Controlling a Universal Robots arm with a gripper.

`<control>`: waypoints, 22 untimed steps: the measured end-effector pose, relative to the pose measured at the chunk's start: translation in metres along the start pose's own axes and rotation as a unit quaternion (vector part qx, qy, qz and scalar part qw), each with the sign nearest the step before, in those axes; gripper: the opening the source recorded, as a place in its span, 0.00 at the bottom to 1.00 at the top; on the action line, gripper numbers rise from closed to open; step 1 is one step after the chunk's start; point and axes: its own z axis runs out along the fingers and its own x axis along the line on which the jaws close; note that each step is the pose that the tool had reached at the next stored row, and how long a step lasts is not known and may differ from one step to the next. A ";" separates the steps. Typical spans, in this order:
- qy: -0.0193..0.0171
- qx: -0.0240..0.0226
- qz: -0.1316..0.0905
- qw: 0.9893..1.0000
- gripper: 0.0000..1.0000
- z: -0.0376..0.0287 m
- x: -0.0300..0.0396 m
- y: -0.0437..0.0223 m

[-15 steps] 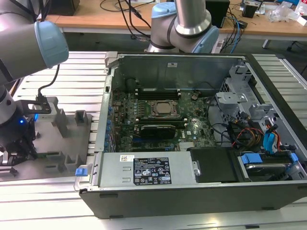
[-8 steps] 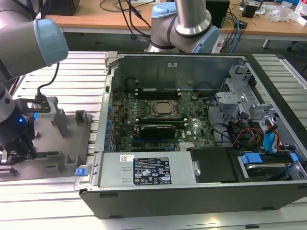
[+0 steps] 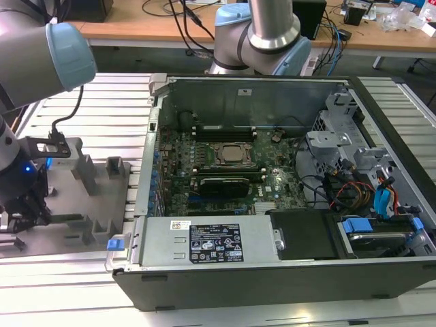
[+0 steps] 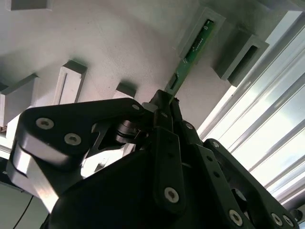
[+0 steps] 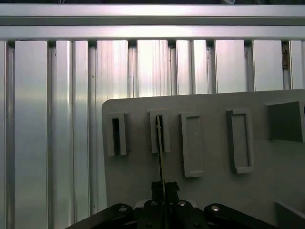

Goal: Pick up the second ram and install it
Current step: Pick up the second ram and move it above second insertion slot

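The second ram (image 4: 190,50) is a thin green stick standing on edge, its far end in a slot block of the grey holder (image 4: 119,52). In the first wrist view the ram (image 5: 160,143) appears edge-on as a thin line running from a slot block to the fingers. My gripper (image 4: 165,98) is shut on the ram's near end, the black fingertips (image 5: 156,187) pressed against both faces. In the exterior view the gripper (image 3: 27,204) sits low over the holder (image 3: 92,197) at that view's left, beside the open computer case (image 3: 272,88).
The green motherboard (image 3: 225,170) lies inside the case, with a processor socket (image 3: 231,154) and dark memory slots (image 3: 225,131) around it. Cables and drive cages (image 3: 354,170) fill the case's right side. Ribbed aluminium table (image 5: 57,119) surrounds the holder. Several other slot blocks (image 5: 240,140) stand on the holder.
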 end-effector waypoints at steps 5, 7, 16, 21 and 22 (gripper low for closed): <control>0.000 0.000 0.000 1.000 0.14 -0.0050 -0.0001 0.0002; 0.000 0.000 0.000 1.000 0.14 -0.0065 -0.0002 0.0003; 0.000 0.000 0.000 1.000 0.14 -0.0176 -0.0005 0.0008; 0.000 0.000 0.000 1.000 0.14 -0.0273 -0.0007 0.0012; 0.000 0.000 0.000 1.000 0.14 -0.0287 -0.0008 0.0013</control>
